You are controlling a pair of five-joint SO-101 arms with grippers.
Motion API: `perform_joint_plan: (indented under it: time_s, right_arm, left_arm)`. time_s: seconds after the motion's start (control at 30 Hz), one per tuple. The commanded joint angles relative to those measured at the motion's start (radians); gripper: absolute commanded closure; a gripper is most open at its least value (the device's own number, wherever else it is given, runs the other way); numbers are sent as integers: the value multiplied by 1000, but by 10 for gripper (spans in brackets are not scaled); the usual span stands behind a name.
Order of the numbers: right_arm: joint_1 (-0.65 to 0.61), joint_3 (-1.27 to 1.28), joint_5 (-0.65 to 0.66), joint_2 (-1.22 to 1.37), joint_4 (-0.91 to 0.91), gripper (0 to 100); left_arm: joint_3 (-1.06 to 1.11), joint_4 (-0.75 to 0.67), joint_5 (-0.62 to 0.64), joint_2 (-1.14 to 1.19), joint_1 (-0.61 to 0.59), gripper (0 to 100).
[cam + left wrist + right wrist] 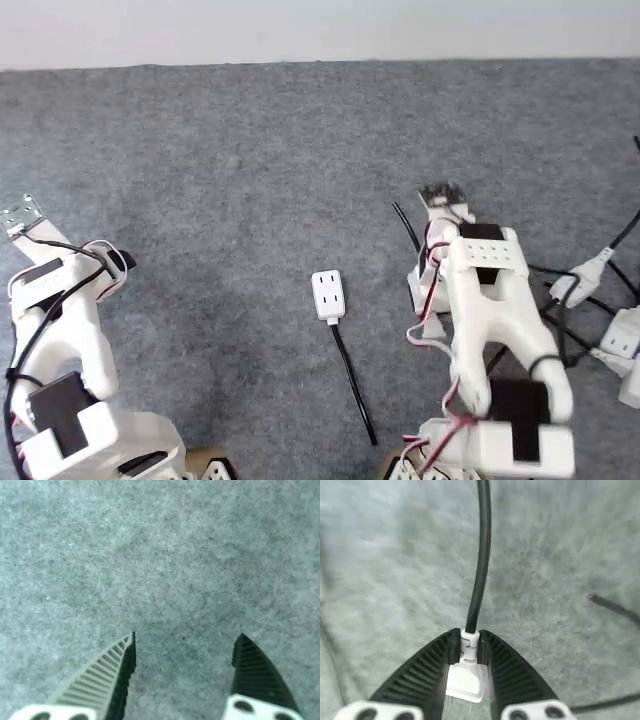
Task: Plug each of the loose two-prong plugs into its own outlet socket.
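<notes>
Now | right claw [468,631] clamps plug [465,680] (cord [481,555] trailing); left claw [187,636] agape

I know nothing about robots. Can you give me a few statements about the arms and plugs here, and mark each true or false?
1. The right gripper holds a white plug. True.
2. The left gripper holds a plug too. False: it is open, with nothing but grey mat below it.
3. The outlet in the middle of the mat has a plug in it. False: nothing is plugged into it.
4. The held plug's cord is black. True.
</notes>
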Motion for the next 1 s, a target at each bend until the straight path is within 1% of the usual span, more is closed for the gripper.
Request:
perform_joint_plan:
  time_s: [0.0, 0.07, 0.17, 0.3, 0.37, 0.47, 0.57, 0.67, 0.77, 0.87, 0.97]
  right_arm:
    - [-73, -107, 17, -193, 113, 990]
    - [-116, -140, 17, -263, 173, 990]
    - [-189, -178, 11, -329, 229, 990]
    - [-300, -201, 8, -361, 239, 990]
    - [-372, -216, 8, -364, 239, 990]
    - [-467, -252, -34, -364, 234, 990]
    - [-544, -282, -74, -360, 206, 990]
    - [-610, -273, -114, -354, 162, 990]
    - [-653, -238, -133, -355, 116, 990]
    - [-667, -212, -147, -363, 94, 990]
    - [-674, -204, -183, -361, 93, 990]
  left_arm:
    - [-21, -15, -8, -11, 8, 703]
    - [-35, 17, -18, -9, 21, 703]
    - [-90, 101, -84, 43, 60, 703]
    - [-255, 261, -166, 180, 72, 703]
    - [-323, 344, -264, 236, 97, 704]
    - [-372, 428, -494, 270, 153, 705]
    - [-369, 468, -660, 270, 215, 705]
    - [-361, 480, -786, 270, 261, 705]
    - [-361, 482, -813, 270, 311, 705]
    - [-360, 486, -872, 270, 367, 705]
    - [-360, 491, -887, 270, 413, 705]
